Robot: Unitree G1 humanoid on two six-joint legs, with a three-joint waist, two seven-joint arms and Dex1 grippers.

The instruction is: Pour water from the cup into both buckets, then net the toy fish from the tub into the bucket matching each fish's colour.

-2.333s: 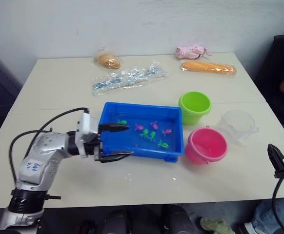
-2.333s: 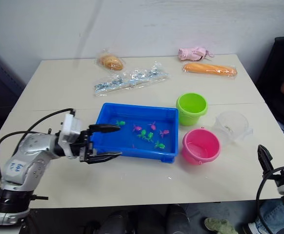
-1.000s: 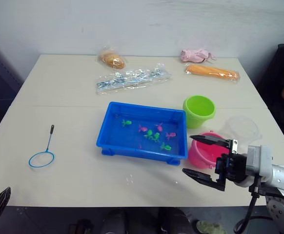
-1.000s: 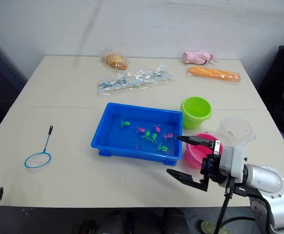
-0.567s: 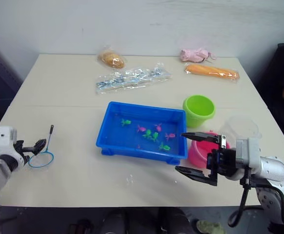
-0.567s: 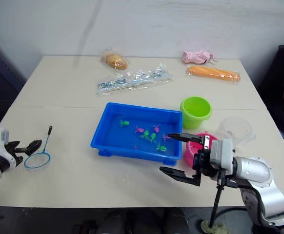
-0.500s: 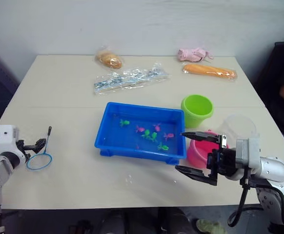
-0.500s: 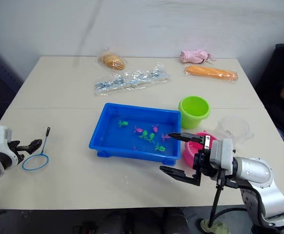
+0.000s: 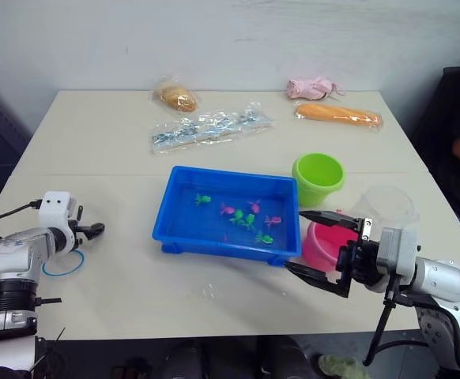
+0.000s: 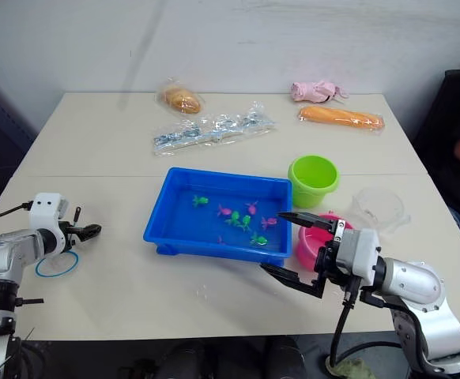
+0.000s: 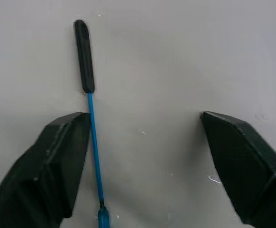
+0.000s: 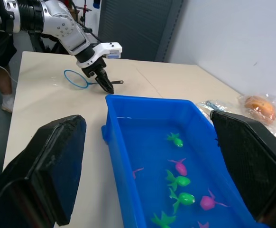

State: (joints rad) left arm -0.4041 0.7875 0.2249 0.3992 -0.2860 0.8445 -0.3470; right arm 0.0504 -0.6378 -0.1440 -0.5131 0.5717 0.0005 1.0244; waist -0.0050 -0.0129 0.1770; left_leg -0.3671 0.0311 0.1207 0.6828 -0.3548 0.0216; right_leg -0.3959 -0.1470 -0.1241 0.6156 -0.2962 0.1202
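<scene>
Left gripper [image 11: 142,142] low over the bench [image 9: 111,150], jaws spread — the net [image 11: 91,123] lies flat between them, its thin blue stem just beside one finger [image 11: 57,166], black handle tip beyond the fingertips. Right gripper [image 9: 318,245] jaws spread wide and holding nothing, facing the near right corner of the tub [image 9: 171,205] — pink and green toy fish [image 12: 180,183] in it. The pink bucket [image 9: 315,246] is just behind that gripper, with the green bucket [image 9: 318,175] and the clear cup [image 9: 388,204] beyond it.
</scene>
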